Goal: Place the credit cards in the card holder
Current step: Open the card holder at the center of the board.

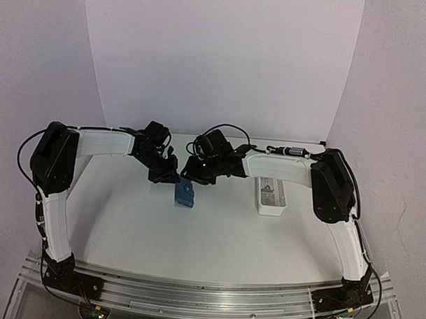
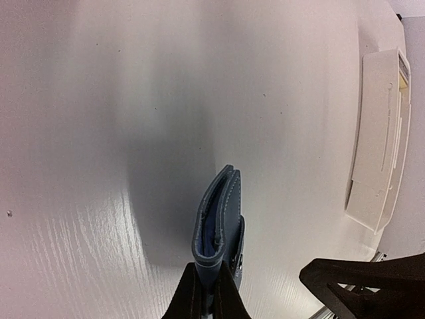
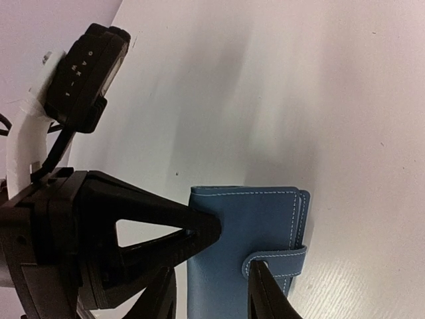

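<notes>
The two arms meet over the middle of the white surface (image 1: 217,237), both reaching for the blue card holder (image 1: 185,193). The left gripper (image 2: 207,269) is clenched on one end of it, so that from the left wrist I see it edge-on between the two black fingers (image 2: 190,296), its leaves gaping a little with lighter blue inside. From the right wrist, its flat face shows, with the snap tab (image 3: 279,259) wrapped over one edge. The right gripper (image 3: 211,276) has its fingers apart, one just beside the holder's edge and one in front of the face below the tab; I cannot tell whether it is pressing on the holder. The long white tray (image 1: 271,198) sits off to the right, well apart from the holder.
</notes>
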`<control>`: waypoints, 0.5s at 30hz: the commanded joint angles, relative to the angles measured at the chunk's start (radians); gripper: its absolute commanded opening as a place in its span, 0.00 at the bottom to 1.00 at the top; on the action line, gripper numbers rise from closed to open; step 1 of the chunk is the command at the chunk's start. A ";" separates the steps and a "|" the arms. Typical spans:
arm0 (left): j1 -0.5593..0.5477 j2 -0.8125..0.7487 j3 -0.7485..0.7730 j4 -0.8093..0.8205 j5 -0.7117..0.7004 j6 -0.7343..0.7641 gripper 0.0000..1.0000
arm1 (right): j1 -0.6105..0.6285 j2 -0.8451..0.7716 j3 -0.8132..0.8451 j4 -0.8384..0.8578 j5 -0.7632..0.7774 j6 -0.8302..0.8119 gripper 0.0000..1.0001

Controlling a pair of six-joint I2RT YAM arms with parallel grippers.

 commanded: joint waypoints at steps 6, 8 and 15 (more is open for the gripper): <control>0.000 -0.027 0.048 -0.004 -0.026 -0.023 0.00 | 0.010 0.070 0.037 -0.028 -0.038 0.014 0.33; 0.000 -0.023 0.047 -0.002 -0.021 -0.024 0.00 | 0.022 0.080 0.036 -0.029 -0.042 0.015 0.34; 0.000 -0.020 0.045 0.003 -0.015 -0.023 0.00 | 0.029 0.130 0.063 -0.032 -0.066 0.017 0.31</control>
